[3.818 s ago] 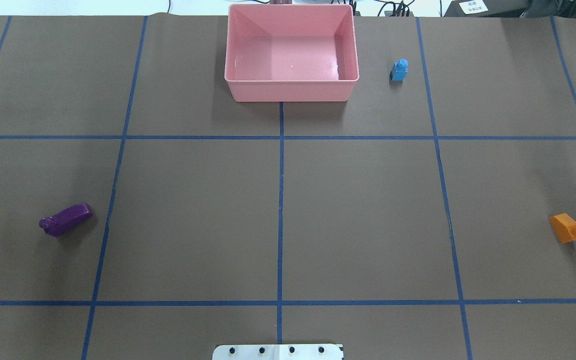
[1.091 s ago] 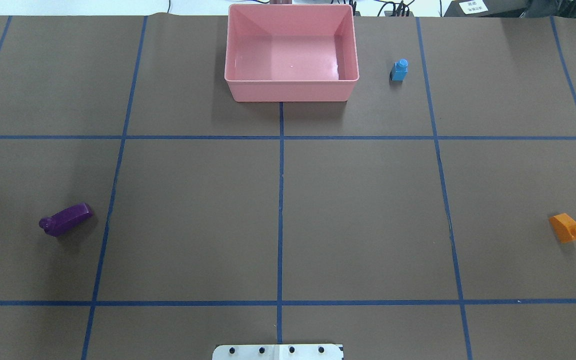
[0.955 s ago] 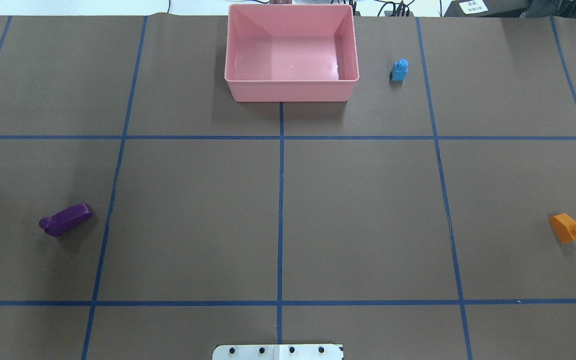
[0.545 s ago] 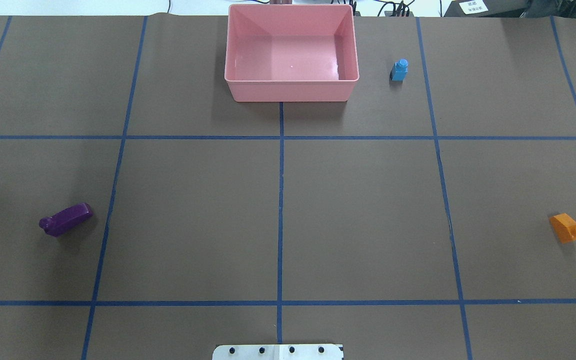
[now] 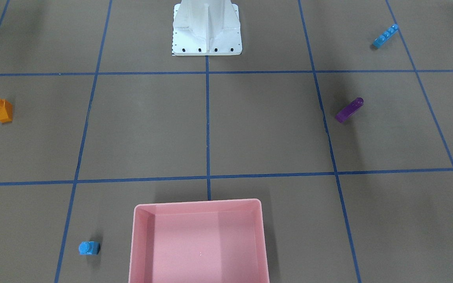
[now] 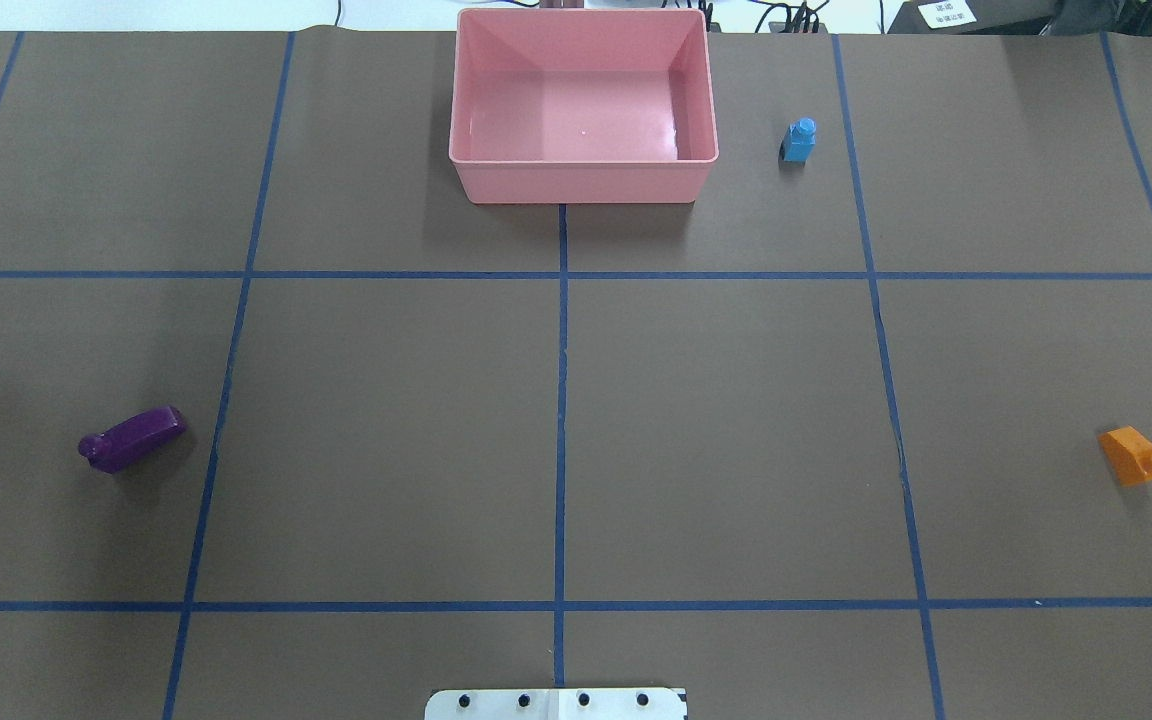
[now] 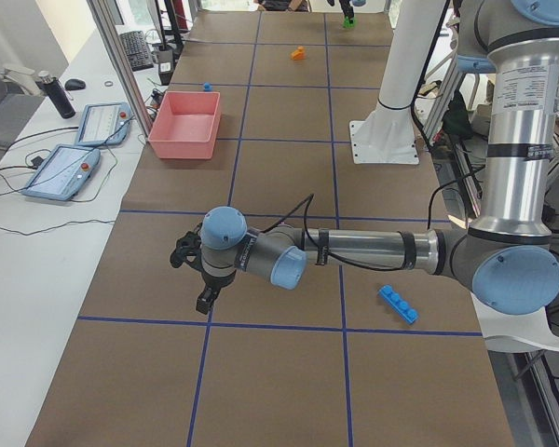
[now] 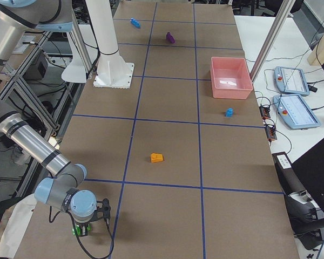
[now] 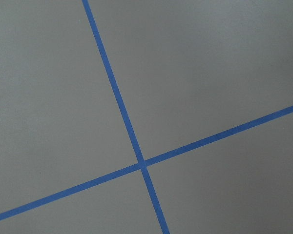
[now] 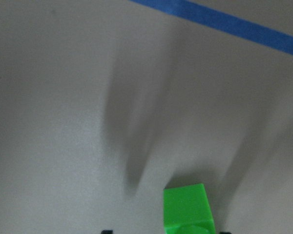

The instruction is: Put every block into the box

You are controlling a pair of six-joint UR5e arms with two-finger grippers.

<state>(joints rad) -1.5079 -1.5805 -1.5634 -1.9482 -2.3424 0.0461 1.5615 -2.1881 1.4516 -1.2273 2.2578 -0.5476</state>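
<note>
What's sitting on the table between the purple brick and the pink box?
Nothing. In the overhead view only bare brown table covering, crossed by blue tape lines, lies between the purple brick and the pink box.

Cuts the box (image 5: 142, 243) off at the front view's lower edge, the base plate (image 6: 556, 703) at the overhead view's. Crops the green brick (image 10: 188, 207) at the right wrist view's bottom, blurred, studs unclear. Hides most of that brick under the right gripper (image 8: 82, 231) in the right side view; cannot tell how the jaws stand. No such doubt for the left gripper (image 7: 194, 277) in the left side view
</note>
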